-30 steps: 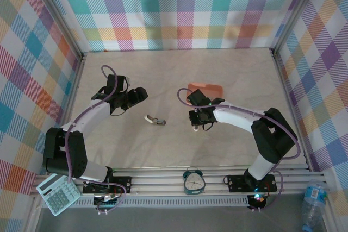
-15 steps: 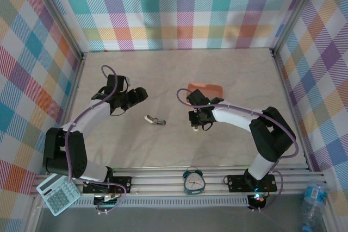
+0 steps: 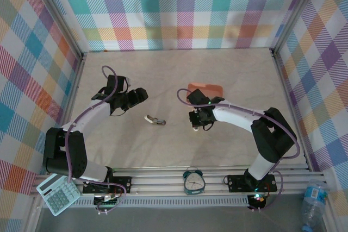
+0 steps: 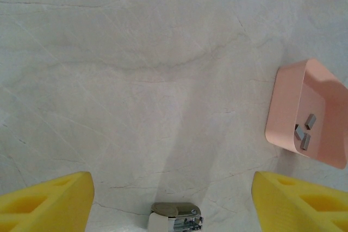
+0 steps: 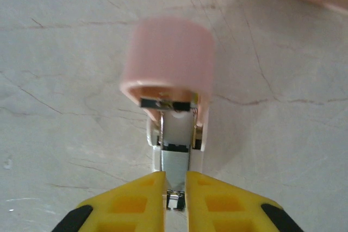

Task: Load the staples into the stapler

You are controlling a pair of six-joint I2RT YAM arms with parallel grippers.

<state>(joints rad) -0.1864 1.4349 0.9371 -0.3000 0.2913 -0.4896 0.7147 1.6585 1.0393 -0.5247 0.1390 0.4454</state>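
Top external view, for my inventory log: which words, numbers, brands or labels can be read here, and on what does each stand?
No text reads clearly enough to quote.
alarm clock: dial numerals too small to read.
calculator: key markings too small to read.
water bottle: label blurred, unreadable.
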